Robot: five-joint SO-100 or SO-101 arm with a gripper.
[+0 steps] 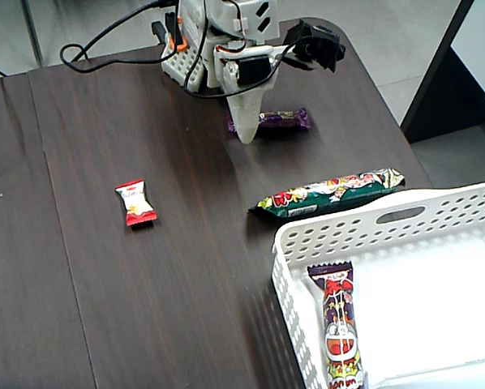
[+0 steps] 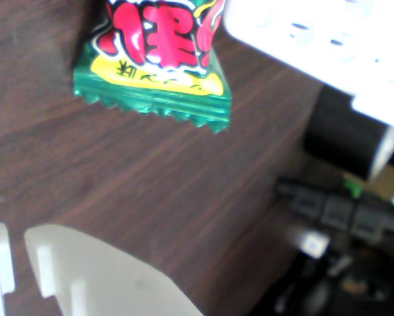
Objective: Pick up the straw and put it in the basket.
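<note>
White basket (image 1: 281,243) lower-right in fixed view, well apart from closed, empty claw (image 1: 246,136)

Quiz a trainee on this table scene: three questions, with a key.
1. True or false: the green snack bar lies inside the basket.
2. In the fixed view, which lies nearest the gripper? A: green snack bar. B: purple wrapper. C: basket.
3. How many bars lie in the basket?

Key: 1 false, it lies on the table beside the basket. 2 B. 3 one, the purple-and-red bar.
</note>
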